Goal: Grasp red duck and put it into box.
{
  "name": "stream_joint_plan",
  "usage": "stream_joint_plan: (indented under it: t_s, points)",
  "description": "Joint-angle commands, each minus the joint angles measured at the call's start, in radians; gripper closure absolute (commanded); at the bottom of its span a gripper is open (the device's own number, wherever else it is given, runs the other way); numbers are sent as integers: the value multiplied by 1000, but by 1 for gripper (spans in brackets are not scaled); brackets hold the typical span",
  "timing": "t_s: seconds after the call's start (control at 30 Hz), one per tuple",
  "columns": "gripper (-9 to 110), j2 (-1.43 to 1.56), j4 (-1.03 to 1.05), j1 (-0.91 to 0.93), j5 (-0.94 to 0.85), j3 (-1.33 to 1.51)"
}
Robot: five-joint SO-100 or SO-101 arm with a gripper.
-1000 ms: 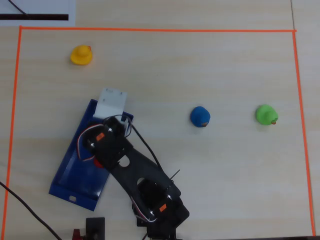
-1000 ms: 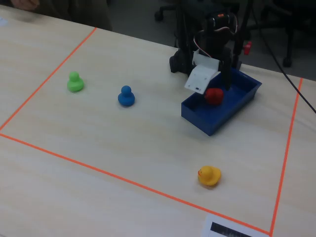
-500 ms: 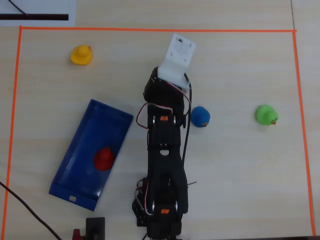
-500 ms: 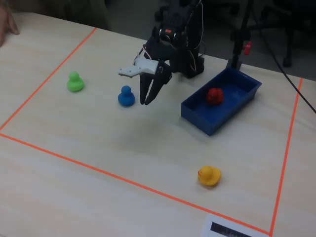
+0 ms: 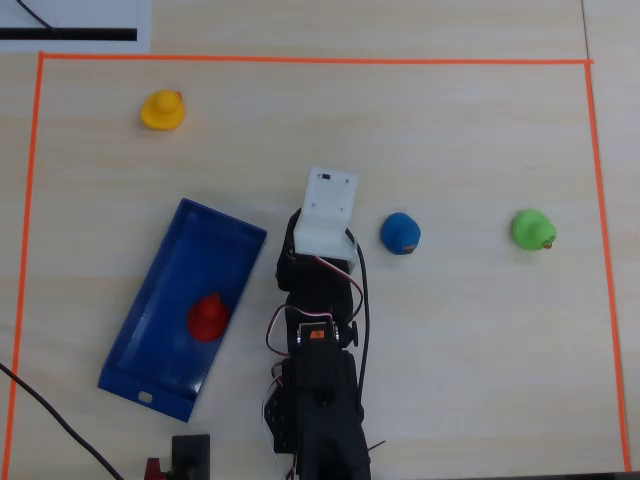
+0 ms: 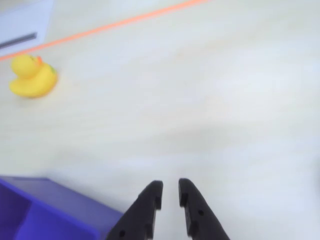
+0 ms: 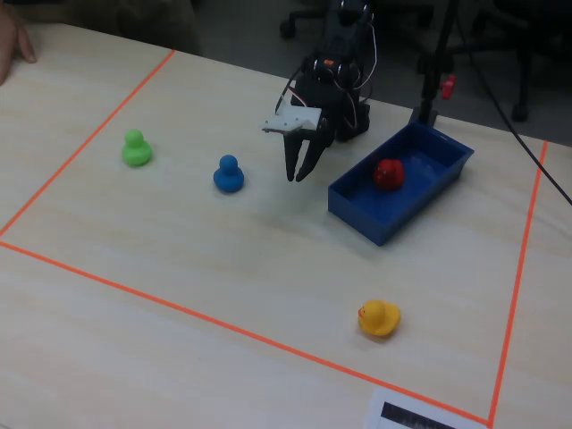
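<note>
The red duck [image 5: 208, 318] lies inside the dark blue box [image 5: 225, 216], near its middle; in the fixed view the red duck [image 7: 387, 173] rests on the floor of the box [image 7: 366, 216]. My gripper [image 7: 298, 174] hangs empty above the bare table just left of the box there, with a narrow gap between its jaws. In the wrist view the gripper [image 6: 169, 187] holds nothing, and a corner of the box [image 6: 50, 212] shows at the lower left. In the overhead view a white wrist mount [image 5: 328, 208] hides the fingers.
A yellow duck [image 5: 162, 110] sits far from the box near the orange tape border [image 5: 300, 59]; it also shows in the wrist view [image 6: 31, 76]. A blue duck [image 5: 400, 233] and a green duck [image 5: 532, 229] stand to the arm's right in the overhead view.
</note>
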Motion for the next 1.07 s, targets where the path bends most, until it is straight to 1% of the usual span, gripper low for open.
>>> stream_joint_plan:
  t_s: [0.0,0.1,0.33,0.43,1.03]
  points:
    - [101,161,175,12,12,-5]
    - [101,252,371,11,23,-5]
    - [101,252,749,11,-31,-3]
    - [101,252,865,-3,-29,-3]
    - [101,252,864,5,-21,-3]
